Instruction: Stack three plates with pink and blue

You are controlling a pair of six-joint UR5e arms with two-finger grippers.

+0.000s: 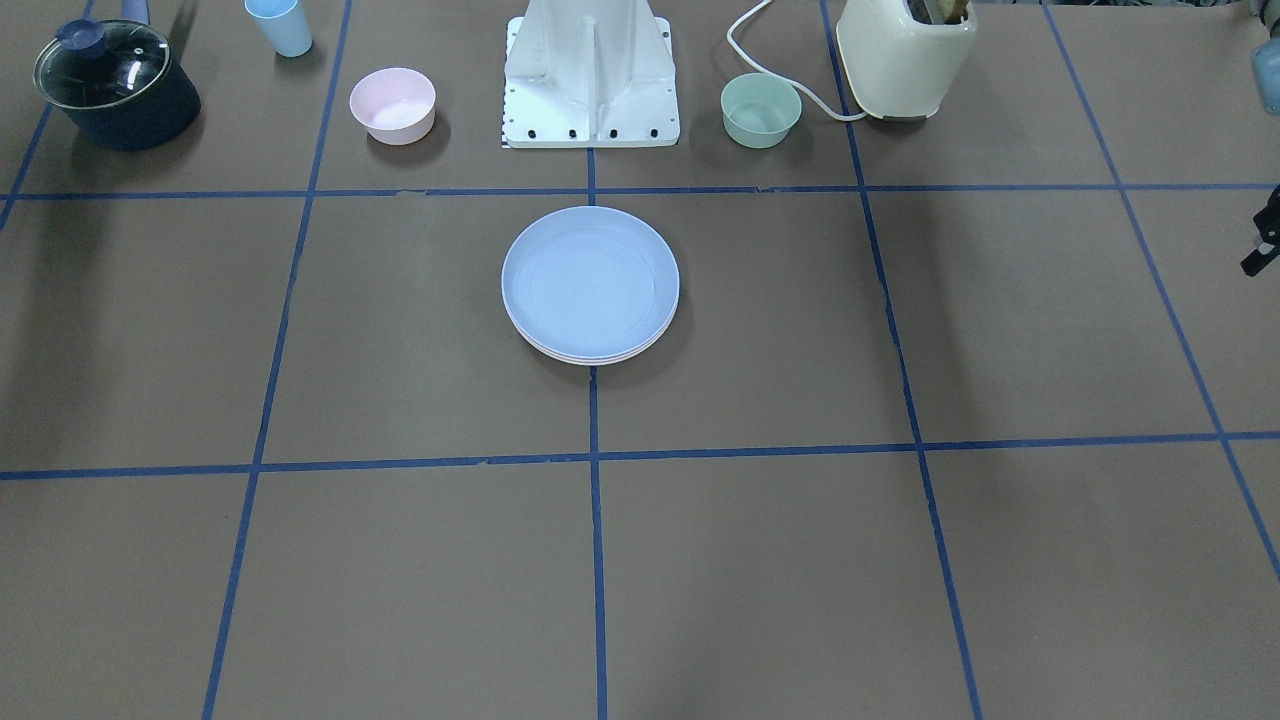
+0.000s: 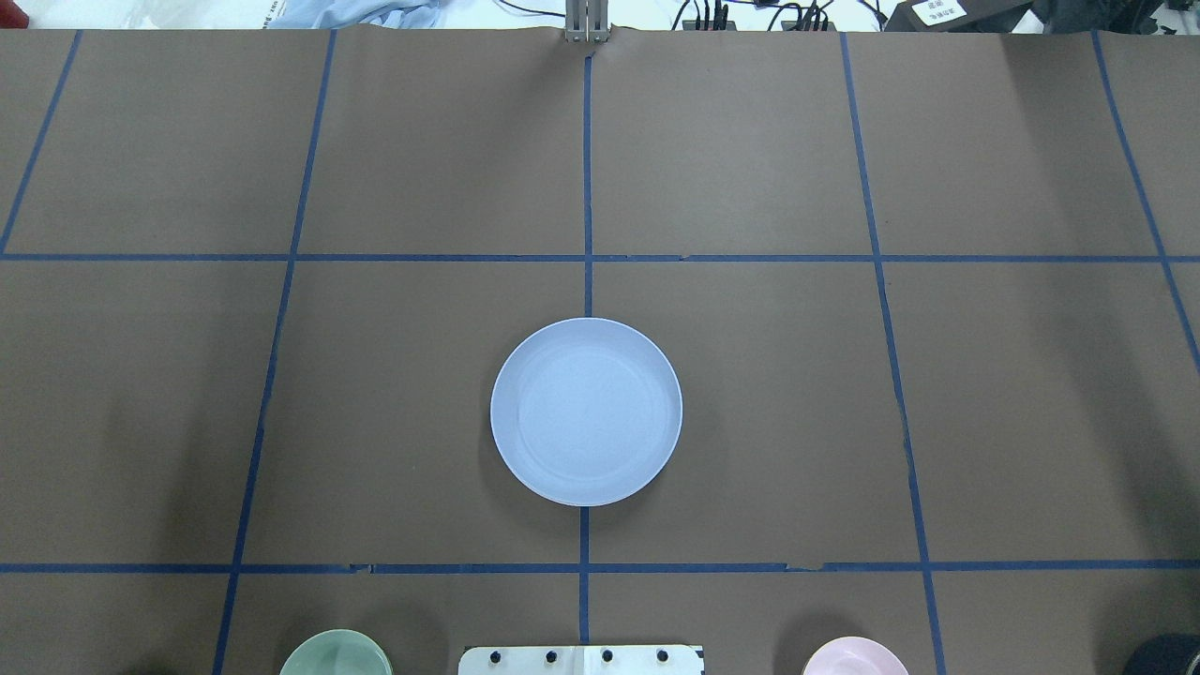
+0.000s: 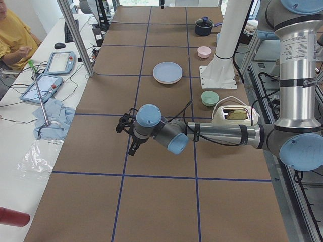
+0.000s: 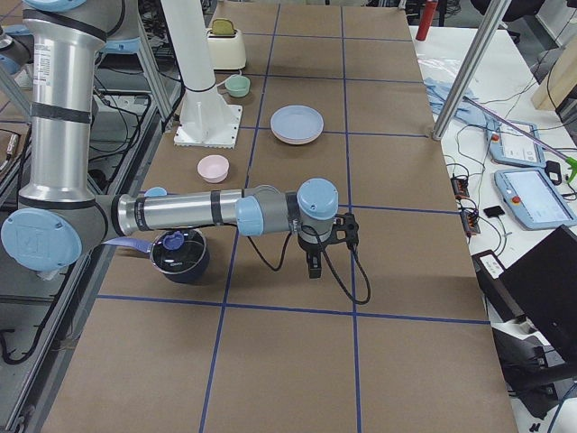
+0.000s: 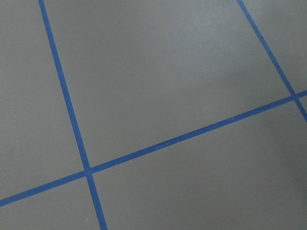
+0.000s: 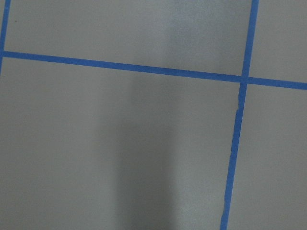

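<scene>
- The blue plate (image 2: 586, 411) lies on top of the stack at the middle of the table (image 2: 844, 422), on the centre tape line between two crossings and just in front of the robot's base (image 1: 590, 80).
- Two paler rims (image 1: 592, 360) peek out beneath its operator-side edge in the front-facing view. By that, three plates sit nested, though which lower one is pink and which cream is too fine to tell.
- As I judge it, the stacking is done. The pile looks level and nearly concentric.
- The left gripper (image 3: 132, 147) hangs over bare table well off to the robot's left. Its jaws are apart.
- The right gripper (image 4: 313, 266) hangs likewise far out on the robot's right, jaws apart. Both wrist cameras show only paper and blue tape.
- The pink bowl (image 1: 392, 105), green bowl (image 1: 760, 110), toaster (image 1: 905, 60), lidded pot (image 1: 115, 85) and blue cup (image 1: 280, 25) stand along the robot's edge, apart from the stack.
- Risk: the plates are smooth plastic, so any return reach to tidy them could clip a rim and slide the top plate off-centre or push the whole pile.
- Risk: an arm sweeping home along the robot's edge could knock a bowl or the pot.
</scene>
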